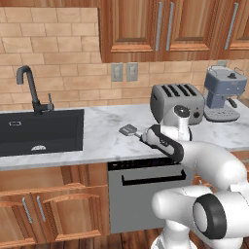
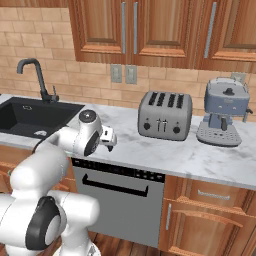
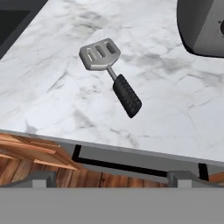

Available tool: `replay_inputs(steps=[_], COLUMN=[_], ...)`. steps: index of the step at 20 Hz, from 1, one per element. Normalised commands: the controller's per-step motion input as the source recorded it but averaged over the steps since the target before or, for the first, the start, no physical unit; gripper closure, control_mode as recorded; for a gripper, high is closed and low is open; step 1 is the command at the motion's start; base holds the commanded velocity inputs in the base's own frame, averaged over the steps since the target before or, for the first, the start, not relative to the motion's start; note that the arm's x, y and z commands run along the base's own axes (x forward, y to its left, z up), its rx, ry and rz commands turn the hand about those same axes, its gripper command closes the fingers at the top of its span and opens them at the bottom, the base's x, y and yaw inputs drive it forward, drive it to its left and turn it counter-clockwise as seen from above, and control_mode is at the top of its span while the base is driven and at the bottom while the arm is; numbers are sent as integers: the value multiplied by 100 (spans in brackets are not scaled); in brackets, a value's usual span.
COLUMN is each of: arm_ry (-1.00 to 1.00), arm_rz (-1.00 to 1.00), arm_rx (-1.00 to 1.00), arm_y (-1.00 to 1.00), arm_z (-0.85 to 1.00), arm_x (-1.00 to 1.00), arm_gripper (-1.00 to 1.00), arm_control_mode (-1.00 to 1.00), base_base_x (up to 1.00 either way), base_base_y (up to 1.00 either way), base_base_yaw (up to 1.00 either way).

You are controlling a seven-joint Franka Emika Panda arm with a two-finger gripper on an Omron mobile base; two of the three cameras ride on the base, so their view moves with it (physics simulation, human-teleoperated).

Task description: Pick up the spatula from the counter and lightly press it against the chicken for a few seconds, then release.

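gripper (image 3: 113, 178) gapes, grasping nothing; the flat-lying spatula (image 3: 119, 85) has a slotted grey blade, ribbed black handle. sink (image 1: 48, 121) contents unclear.

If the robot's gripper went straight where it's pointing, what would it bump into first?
Probably the spatula, near its black handle, lying on the counter. The open gripper points down at it, though depth is hard to judge.

A white marble counter (image 1: 97, 141) is seen. A black sink (image 1: 41, 130) is set into its left part. A spatula (image 3: 112, 74) with a grey head and a black handle is laid flat on the counter, between the sink and a grey toaster (image 2: 165, 115). A blue coffee machine (image 2: 224, 117) is stood to the right of the toaster.
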Motion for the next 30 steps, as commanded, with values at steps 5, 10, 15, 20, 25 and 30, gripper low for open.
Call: replay_inputs(steps=[5,10,15,20,25,30], arm_ry=[1,0,1,2,1,0], arm_rz=[0,0,0,0,0,0], arm_rx=[0,0,0,0,0,0], arm_y=[0,0,0,0,0,0], arm_z=[-9,-3,-7,-12,-12,-6], arm_x=[18,12,10,11,12,14], arm_gripper=[-100,-100,-100,-100,-100,-100], arm_control_mode=[-100,-100,-100,-100,-100,-100], base_base_x=[0,0,0,0,0,0], base_base_y=[0,0,0,0,0,0], base_base_yaw=[0,0,0,0,0,0])
